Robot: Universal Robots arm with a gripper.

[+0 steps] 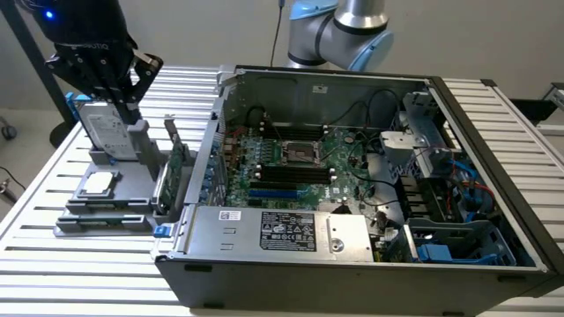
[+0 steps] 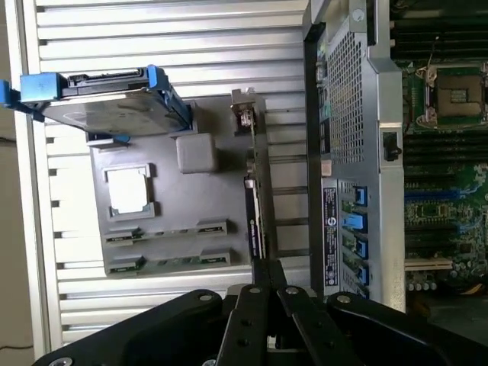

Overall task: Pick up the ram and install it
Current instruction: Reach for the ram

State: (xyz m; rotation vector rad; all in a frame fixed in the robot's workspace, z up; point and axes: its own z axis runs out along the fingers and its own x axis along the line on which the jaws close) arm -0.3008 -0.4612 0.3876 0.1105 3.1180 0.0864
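Hovering above the grey fixture (image 1: 132,190) by the worktop's (image 1: 264,294) edge, the hand (image 1: 123,92) is seen shut, empty; the ram (image 2: 179,263) is seated there.

grey tray (image 2: 198,202), green motherboard (image 1: 339,185), blue-railed silver hard drive (image 2: 107,107) — white slatted table (image 1: 88,290).

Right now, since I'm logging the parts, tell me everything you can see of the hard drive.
The hard drive is a silver, metal-looking box with a pale label on its face and blue brackets at its ends. It stands on edge, slotted into the gray holder on the slatted table.
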